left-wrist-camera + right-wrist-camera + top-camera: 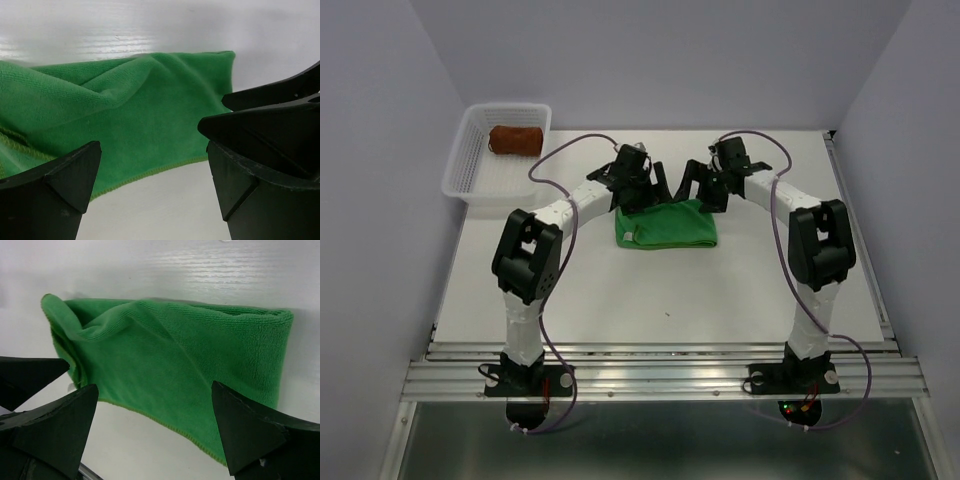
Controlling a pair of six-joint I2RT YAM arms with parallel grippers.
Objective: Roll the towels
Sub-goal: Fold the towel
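A green towel (666, 224) lies folded flat in the middle of the white table. It also shows in the left wrist view (125, 115) and in the right wrist view (190, 360). My left gripper (650, 188) is open and empty just behind the towel's far left edge; its jaws stand wide apart. My right gripper (700, 190) is open and empty just behind the towel's far right edge (155, 435). A brown rolled towel (514, 139) lies in the white basket (470, 170) at the back left.
The basket stands at the table's back left corner. Purple cables (552, 160) loop from both arms over the table. Grey walls enclose the table on three sides. A metal rail (660, 375) runs along the near edge.
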